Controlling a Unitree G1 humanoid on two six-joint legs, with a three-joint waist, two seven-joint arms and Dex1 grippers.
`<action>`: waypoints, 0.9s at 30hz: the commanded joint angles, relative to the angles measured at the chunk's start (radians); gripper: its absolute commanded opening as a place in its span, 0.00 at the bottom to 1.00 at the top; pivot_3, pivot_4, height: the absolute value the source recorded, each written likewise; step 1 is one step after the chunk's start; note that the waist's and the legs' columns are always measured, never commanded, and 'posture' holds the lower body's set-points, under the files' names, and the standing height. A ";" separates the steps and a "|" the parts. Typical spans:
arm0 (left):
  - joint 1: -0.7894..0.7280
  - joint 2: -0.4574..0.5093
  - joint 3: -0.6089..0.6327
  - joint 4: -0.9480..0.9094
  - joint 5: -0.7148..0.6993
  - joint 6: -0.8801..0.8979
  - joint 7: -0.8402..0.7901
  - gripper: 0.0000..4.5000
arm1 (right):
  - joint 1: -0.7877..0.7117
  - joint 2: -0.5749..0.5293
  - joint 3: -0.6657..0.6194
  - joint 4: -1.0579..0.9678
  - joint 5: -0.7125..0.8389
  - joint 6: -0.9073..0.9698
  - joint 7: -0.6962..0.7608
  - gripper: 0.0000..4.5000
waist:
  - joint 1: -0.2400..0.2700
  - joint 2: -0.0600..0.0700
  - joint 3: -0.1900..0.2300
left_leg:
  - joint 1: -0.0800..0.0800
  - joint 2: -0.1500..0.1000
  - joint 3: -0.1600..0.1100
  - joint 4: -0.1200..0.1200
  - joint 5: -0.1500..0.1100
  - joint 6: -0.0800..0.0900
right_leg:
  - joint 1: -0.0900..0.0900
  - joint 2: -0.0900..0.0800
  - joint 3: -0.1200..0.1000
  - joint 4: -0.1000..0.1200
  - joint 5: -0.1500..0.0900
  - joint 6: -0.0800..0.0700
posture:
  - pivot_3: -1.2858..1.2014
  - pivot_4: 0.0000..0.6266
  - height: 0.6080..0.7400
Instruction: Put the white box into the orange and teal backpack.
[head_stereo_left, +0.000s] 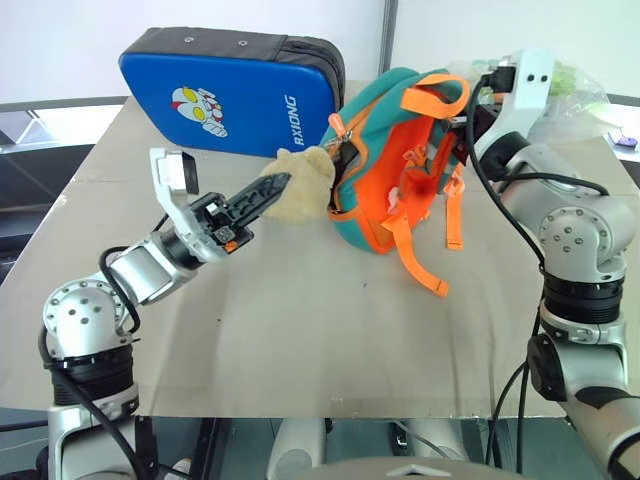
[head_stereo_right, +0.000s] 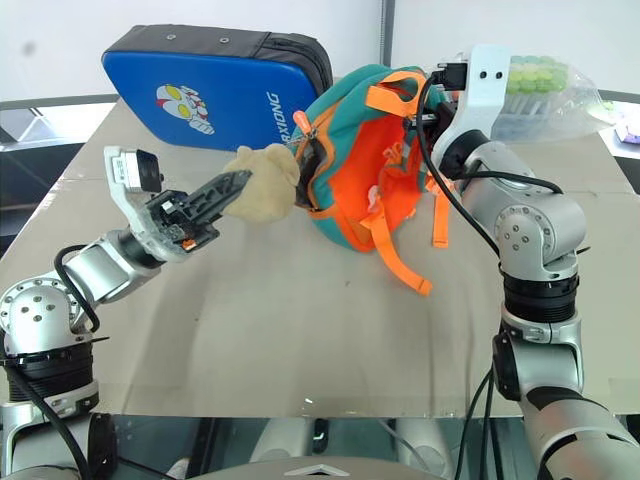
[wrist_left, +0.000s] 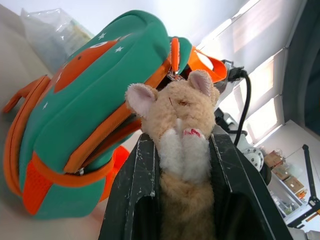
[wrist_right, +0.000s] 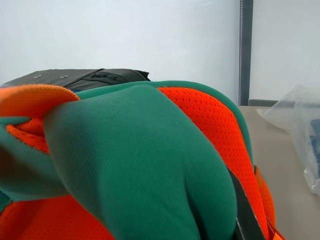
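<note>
The orange and teal backpack lies on its side mid-table, its zipper edge toward my left arm and its orange straps trailing forward. Its tan plush bear's body sits between the fingers of my left gripper, which is shut on it. My right gripper is at the backpack's upper far side by the orange handle, shut on the teal fabric. The white box is out of view.
A big blue padded cartoon case stands behind the backpack at the far left. A clear bag of green-capped tubes lies at the far right behind my right arm. The tan table is bare in front.
</note>
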 joint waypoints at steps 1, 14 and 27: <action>-0.073 0.009 0.115 0.017 -0.090 -0.067 0.045 0.11 | 0.005 -0.130 -0.236 -0.039 -0.110 -0.076 -0.094 0.00 | 0.003 0.000 0.000 | 0.000 0.000 0.000 0.000 0.000 0.000 | 0.000 0.000 0.000 0.000 0.000 0.000 | 0.52 0.24 1.00; -0.622 -0.252 -0.062 0.354 0.242 -0.206 0.052 0.11 | 0.170 -0.271 -0.221 -0.427 0.239 0.133 0.119 0.00 | 0.008 0.000 0.000 | -0.003 -0.002 -0.003 0.002 0.000 0.000 | 0.000 0.000 -0.003 -0.003 0.000 0.000 | 0.52 0.24 1.00; -0.661 -0.333 -0.116 0.211 0.211 0.024 -0.222 0.11 | 0.175 -0.220 -0.039 -0.465 0.200 0.119 0.122 0.00 | -0.002 0.000 0.001 | -0.003 -0.001 -0.002 0.001 0.000 0.000 | 0.000 0.000 -0.002 -0.003 0.000 0.001 | 0.52 0.24 1.00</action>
